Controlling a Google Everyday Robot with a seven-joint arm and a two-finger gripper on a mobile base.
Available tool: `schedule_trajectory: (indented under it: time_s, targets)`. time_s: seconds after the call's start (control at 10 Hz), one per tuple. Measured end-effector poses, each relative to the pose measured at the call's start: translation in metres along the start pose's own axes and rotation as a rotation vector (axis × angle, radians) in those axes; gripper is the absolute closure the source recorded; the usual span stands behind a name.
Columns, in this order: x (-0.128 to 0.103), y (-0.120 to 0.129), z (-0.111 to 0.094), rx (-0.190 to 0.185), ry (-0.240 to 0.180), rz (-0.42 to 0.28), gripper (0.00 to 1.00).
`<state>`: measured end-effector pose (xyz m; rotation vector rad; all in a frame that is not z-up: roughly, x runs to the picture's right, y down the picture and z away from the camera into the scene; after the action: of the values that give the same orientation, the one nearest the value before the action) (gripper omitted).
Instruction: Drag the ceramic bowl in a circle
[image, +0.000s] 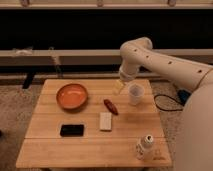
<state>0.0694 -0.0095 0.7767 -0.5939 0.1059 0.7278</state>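
1. The bowl (72, 96) sits upright on the left rear part of the tabletop (90, 150), well apart from everything else. A black flat object (72, 130) lies nearer the front edge below it.
2. My pincer (118, 87) hangs over the right rear part, just beside a white cup (135, 93) and well apart from the bowl. I cannot tell whether it is spread or pressed together.
3. I judge the bowl stiff, fairly heavy and breakable, with a glossy glaze that will be slippery. It should slide on the wood rather than tip, if I keep the pull low.
4. I would take hold at the rim, one side inside the wall and one outside, on the side facing the arm.
5. Being round, the bowl has no long axis. Its mouth faces straight up, so any rim point serves.
6. A red object (110, 106) and a white block (105, 121) lie to its right, and a wide circle could strike them.
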Motion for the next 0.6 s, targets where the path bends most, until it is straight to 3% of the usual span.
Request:
schedule_trajectory:
  time_s: [0.3, 0.6]
  targets:
    - [-0.059, 0.060, 0.021, -0.027, -0.005, -0.154, 0.20]
    - [-0.113, 0.125, 0.055, -0.056, -0.011, -0.313, 0.20]
